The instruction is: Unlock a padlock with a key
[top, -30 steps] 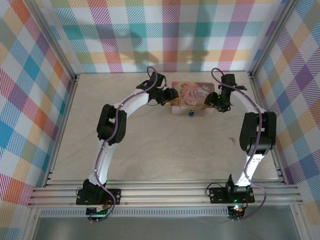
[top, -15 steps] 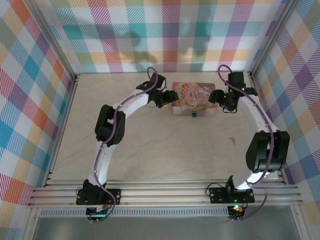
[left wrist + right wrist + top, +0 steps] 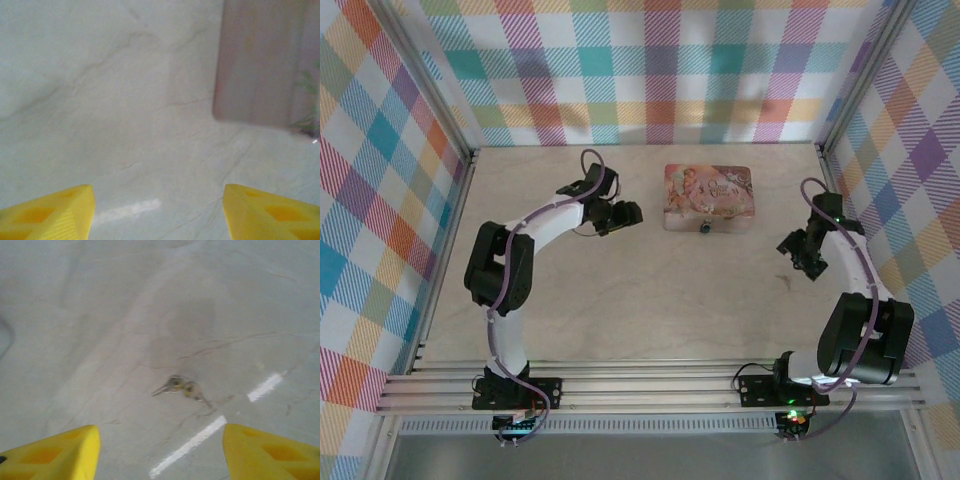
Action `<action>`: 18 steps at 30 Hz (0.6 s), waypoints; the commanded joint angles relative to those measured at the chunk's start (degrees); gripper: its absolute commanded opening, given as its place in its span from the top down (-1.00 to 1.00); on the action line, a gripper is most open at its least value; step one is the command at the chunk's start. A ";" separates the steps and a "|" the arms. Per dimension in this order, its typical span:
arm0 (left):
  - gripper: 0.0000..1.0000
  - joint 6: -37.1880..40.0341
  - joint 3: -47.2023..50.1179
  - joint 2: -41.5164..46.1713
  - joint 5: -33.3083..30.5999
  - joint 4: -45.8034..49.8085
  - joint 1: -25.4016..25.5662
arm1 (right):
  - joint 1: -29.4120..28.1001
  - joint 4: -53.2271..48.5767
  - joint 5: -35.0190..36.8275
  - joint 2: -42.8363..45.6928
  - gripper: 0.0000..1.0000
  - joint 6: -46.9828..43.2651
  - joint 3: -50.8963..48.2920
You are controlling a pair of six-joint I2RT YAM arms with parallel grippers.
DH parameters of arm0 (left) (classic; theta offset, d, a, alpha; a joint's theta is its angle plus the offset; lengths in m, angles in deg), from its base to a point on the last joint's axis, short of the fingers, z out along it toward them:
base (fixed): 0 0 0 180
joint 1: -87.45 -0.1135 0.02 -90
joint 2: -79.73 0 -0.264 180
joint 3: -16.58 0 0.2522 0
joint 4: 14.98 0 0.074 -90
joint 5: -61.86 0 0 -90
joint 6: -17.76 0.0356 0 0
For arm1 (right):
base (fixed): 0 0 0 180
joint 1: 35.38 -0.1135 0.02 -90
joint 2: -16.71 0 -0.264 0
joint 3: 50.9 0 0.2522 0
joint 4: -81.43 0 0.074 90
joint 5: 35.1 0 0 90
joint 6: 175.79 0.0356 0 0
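Note:
The padlock (image 3: pixel 705 227) is a tiny brass and bluish speck at the front edge of the pink tin (image 3: pixel 710 196). Two small keys (image 3: pixel 182 386) on a ring lie flat on the table, ahead of my right gripper (image 3: pixel 159 452), whose yellow fingers (image 3: pixel 55 452) stand open with nothing between them. In the top view the right gripper (image 3: pixel 794 248) hovers right of the tin. My left gripper (image 3: pixel 630 213) is left of the tin, open and empty (image 3: pixel 157 210), with the tin's corner (image 3: pixel 265 65) at upper right.
Checkered walls with metal posts (image 3: pixel 840 110) close in the table on three sides. White light reflections (image 3: pixel 190 445) lie on the tabletop next to the keys. A rail (image 3: pixel 640 385) runs along the near edge by the arm bases.
Both grippers have drawn back from the tin's two ends. The left one moved left and nearer; the right arm swung right and nearer, over the keys.

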 commanded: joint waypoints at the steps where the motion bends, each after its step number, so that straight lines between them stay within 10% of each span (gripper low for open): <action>1: -0.36 1.30 4.12 3.52 0.44 -2.82 0.01 | 0.62 -0.14 -0.33 -0.18 -0.29 2.23 -0.68; 18: -0.37 2.69 12.43 8.53 1.25 -4.75 -0.03 | 0.65 3.35 -3.45 -12.33 -0.06 4.52 -1.74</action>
